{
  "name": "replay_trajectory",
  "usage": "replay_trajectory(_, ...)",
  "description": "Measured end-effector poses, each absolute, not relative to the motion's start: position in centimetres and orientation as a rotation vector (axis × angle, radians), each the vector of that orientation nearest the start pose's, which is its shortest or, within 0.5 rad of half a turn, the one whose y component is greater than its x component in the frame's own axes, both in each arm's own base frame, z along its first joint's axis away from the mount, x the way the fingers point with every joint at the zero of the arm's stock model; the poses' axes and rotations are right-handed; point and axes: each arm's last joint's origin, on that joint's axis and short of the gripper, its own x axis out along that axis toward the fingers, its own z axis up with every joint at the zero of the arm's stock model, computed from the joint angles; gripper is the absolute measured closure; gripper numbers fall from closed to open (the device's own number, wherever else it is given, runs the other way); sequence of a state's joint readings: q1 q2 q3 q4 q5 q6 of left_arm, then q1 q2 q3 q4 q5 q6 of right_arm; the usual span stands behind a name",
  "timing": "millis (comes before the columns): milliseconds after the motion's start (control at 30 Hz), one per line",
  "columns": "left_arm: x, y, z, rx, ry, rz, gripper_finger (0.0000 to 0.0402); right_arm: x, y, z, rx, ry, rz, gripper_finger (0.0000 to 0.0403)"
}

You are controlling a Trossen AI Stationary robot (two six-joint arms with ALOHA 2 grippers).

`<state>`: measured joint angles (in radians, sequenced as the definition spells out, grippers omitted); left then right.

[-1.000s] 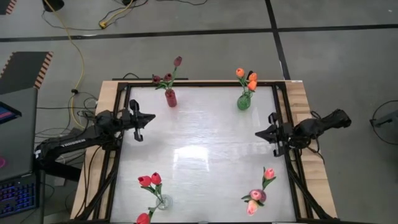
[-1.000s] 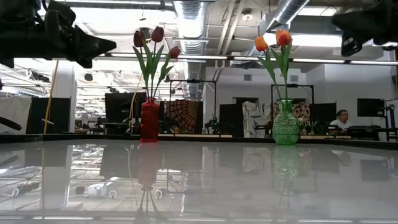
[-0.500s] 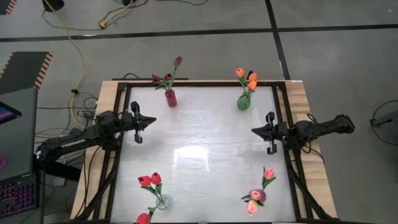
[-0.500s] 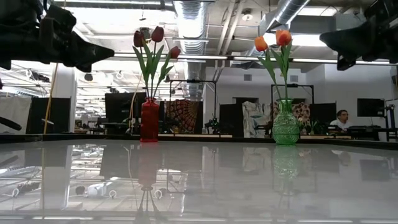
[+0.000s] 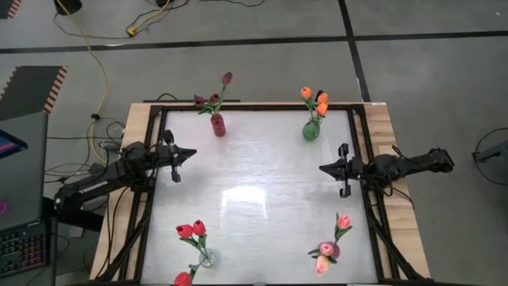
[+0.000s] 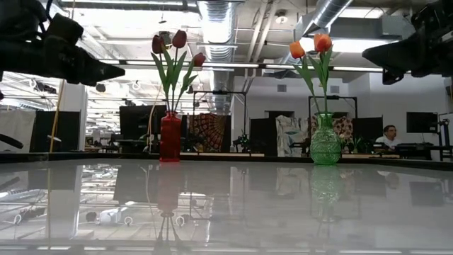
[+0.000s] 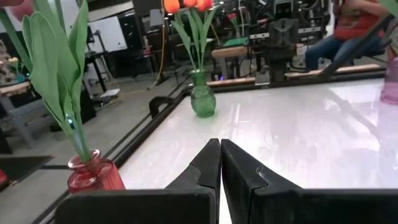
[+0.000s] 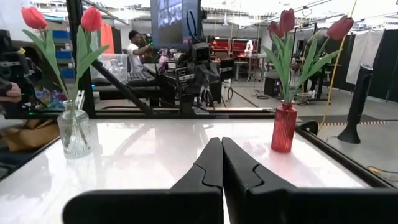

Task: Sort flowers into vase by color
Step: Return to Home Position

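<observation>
Evidently flowers (image 5: pixel 306 93) were set in four corner vases (image 5: pixel 217 125). Left gripper (image 5: pixel 192 151) and right gripper (image 5: pixel 322 168) were held empty at the sides, fingers (image 7: pixel 208 158) together. A vase could be toppled by a wide swing.

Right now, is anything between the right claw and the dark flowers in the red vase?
Nothing visible. The right gripper, shut, hangs over the table's right side; only bare tabletop lies between it and the dark flowers in the red vase. The left gripper waits opposite, off that line.
</observation>
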<state>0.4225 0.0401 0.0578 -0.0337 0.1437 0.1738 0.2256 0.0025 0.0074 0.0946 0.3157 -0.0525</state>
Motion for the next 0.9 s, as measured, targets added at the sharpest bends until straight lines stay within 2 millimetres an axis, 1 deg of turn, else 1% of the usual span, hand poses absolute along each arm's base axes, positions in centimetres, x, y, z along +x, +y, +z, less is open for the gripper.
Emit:
replay_trajectory(67, 8.66, 3.53, 17.59, 0.175, 0.041, 0.273, 0.0401, 9.51, 1.26, 17.45, -0.026, -0.091, -0.092, 0.0381)
replay_trajectory(267, 8.63, 3.74, 17.31, 0.162, 0.073, 0.275, 0.0401, 9.53, 1.27, 17.32, -0.03, -0.078, -0.091, 0.038)
replay_trajectory(400, 8.58, 3.76, 17.33, 0.169, 0.071, 0.282, 0.0401, 9.56, 1.27, 17.22, -0.033, -0.069, -0.093, 0.0372)
replay_trajectory(667, 8.44, 4.13, 17.16, -0.029, 0.061, 0.423, 0.0401, 9.56, 1.27, 17.17, -0.034, -0.064, -0.094, 0.036)
replay_trajectory(800, 8.32, 4.35, 17.14, -0.044, 0.059, 0.509, 0.0401, 9.56, 1.27, 17.14, -0.035, -0.061, -0.094, 0.0361)
replay_trajectory(900, 8.29, 4.41, 17.17, -0.043, 0.056, 0.532, 0.0401, 9.57, 1.27, 17.12, -0.035, -0.06, -0.094, 0.0361)
